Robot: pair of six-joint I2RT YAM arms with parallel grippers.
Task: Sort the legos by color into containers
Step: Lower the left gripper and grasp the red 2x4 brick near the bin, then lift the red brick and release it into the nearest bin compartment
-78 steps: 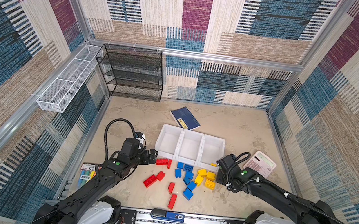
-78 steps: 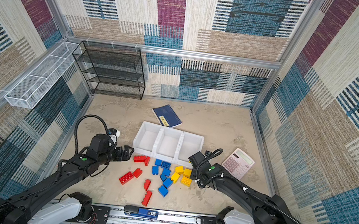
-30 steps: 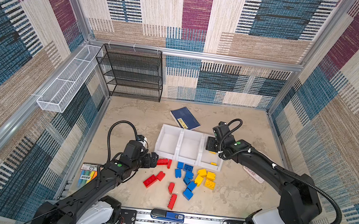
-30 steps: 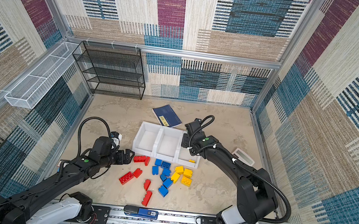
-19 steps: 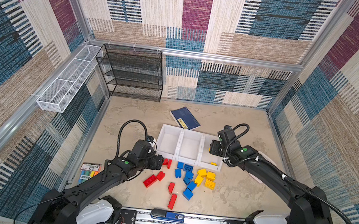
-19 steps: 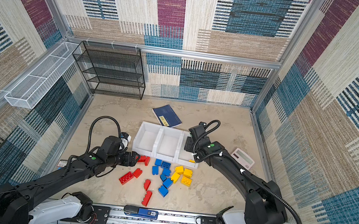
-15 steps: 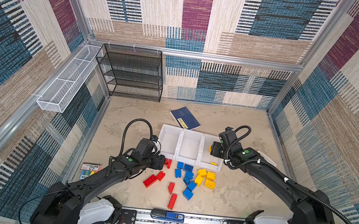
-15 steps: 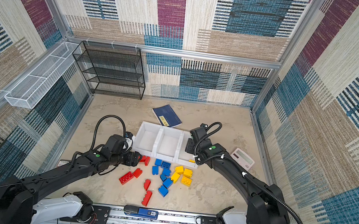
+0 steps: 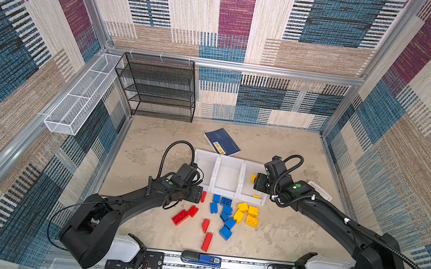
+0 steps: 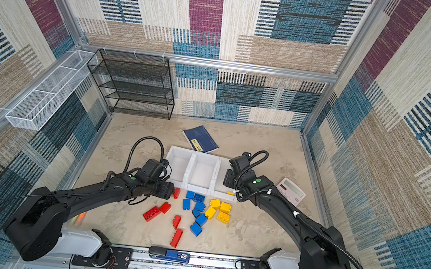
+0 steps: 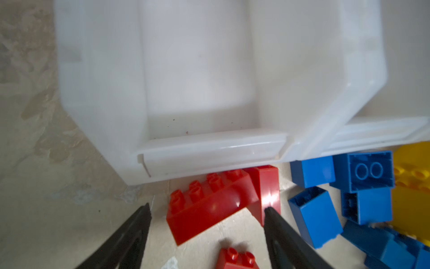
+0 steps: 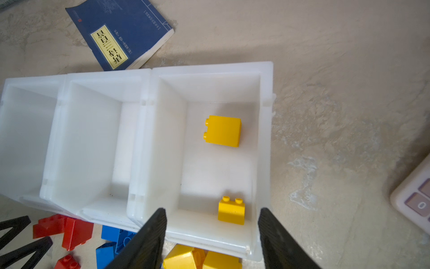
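Three joined white containers (image 9: 224, 194) stand mid-table in both top views. Loose legos lie in front of them: red ones (image 9: 180, 216), blue ones (image 9: 224, 208), yellow ones (image 9: 247, 214). My left gripper (image 11: 206, 208) is open and low, its fingers astride an oblong red brick (image 11: 209, 223) by the left bin's front wall (image 11: 209, 149). One fingertip is at a second red brick (image 11: 267, 184). My right gripper (image 12: 212, 210) hangs open and empty over the right bin (image 12: 265, 139). Two yellow bricks (image 12: 223, 131) (image 12: 231, 212) lie inside that bin.
A blue book (image 9: 222, 141) lies behind the bins and a calculator (image 10: 290, 191) to their right. A blue stapler (image 9: 201, 258) sits on the front rail. A black mesh rack (image 9: 158, 88) and a white wire basket (image 9: 81, 95) are at the back left.
My left gripper has slid right to the red bricks by the left bin and its jaws have narrowed a little. My right gripper has risen and moved out over the right bin.
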